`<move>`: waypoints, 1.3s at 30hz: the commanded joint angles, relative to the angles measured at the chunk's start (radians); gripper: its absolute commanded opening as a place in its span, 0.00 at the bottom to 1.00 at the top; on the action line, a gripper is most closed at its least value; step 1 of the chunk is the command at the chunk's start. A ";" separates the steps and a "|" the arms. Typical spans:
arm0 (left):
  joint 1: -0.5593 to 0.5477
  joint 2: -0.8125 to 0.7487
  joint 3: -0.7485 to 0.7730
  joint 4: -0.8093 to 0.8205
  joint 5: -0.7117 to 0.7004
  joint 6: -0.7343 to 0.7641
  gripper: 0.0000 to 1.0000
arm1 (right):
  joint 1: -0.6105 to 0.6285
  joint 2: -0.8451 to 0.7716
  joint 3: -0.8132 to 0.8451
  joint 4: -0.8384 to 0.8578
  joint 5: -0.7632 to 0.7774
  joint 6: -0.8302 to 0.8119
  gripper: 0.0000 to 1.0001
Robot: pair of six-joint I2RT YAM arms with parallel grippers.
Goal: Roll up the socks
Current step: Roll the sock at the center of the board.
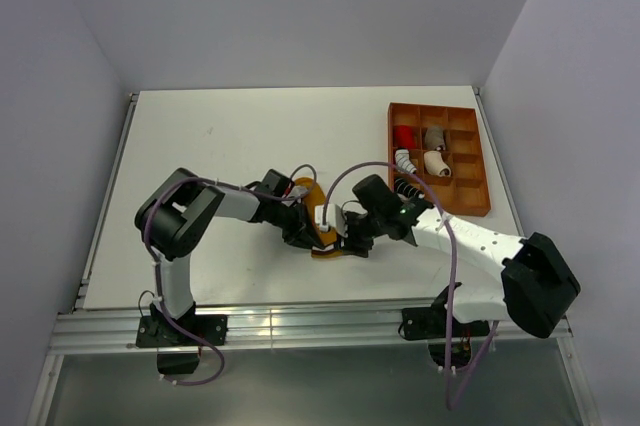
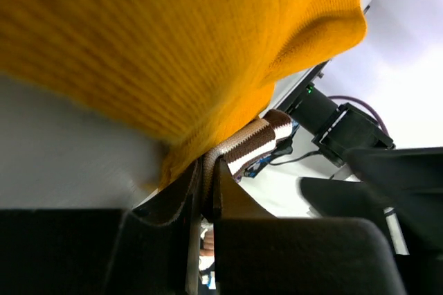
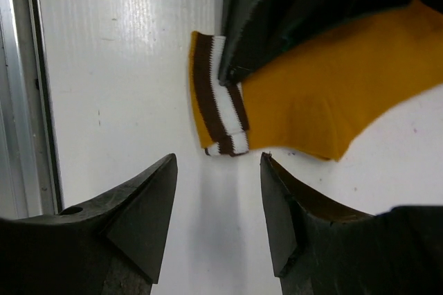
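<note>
I read the left gripper (image 2: 208, 179) as clenched: in the left wrist view its two dark fingers (image 2: 172, 201) are pressed together on the brown-and-white striped cuff (image 2: 252, 141) of the mustard-orange fabric sock (image 2: 173, 46), whose knit fills the upper part of that view. In the right wrist view the same sock (image 3: 325, 94) lies spread on the white tabletop (image 3: 118, 66), with the striped cuff (image 3: 218, 111) folded at its left end and the black body of the left gripper (image 3: 277, 11) coming in from above to meet the cuff. I read the right gripper (image 3: 218, 163) as released: its fingers (image 3: 149, 212) stand well apart over bare tabletop, just beside the cuff and not touching it. In the top external view both arms converge at the middle of the tabletop (image 1: 220, 146), nearer the front edge, where the left gripper (image 1: 303, 233) and the right gripper (image 1: 345, 238) face each other across the sock (image 1: 310, 190). The black-and-white striped fabric sock (image 1: 403, 161) lies well apart from them, at the left rim of the orange compartmented plastic tray (image 1: 470, 212) on the right side of the tabletop; I cannot tell how much of it sits inside. The tray also holds a red fabric bundle (image 1: 405, 136) and a grey fabric bundle (image 1: 434, 136) in adjacent compartments.
</note>
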 commanded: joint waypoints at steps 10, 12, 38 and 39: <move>0.002 0.087 0.013 -0.171 -0.081 0.056 0.00 | 0.225 0.030 -0.106 0.209 0.235 -0.045 0.57; 0.002 0.084 0.015 -0.173 -0.078 0.056 0.00 | 0.254 0.045 -0.106 0.218 0.262 -0.048 0.54; 0.006 0.057 0.009 -0.216 -0.072 0.119 0.00 | 0.314 0.061 -0.089 0.186 0.338 -0.082 0.59; 0.006 0.053 0.006 -0.214 -0.071 0.116 0.00 | 0.317 0.067 -0.080 0.176 0.333 -0.083 0.58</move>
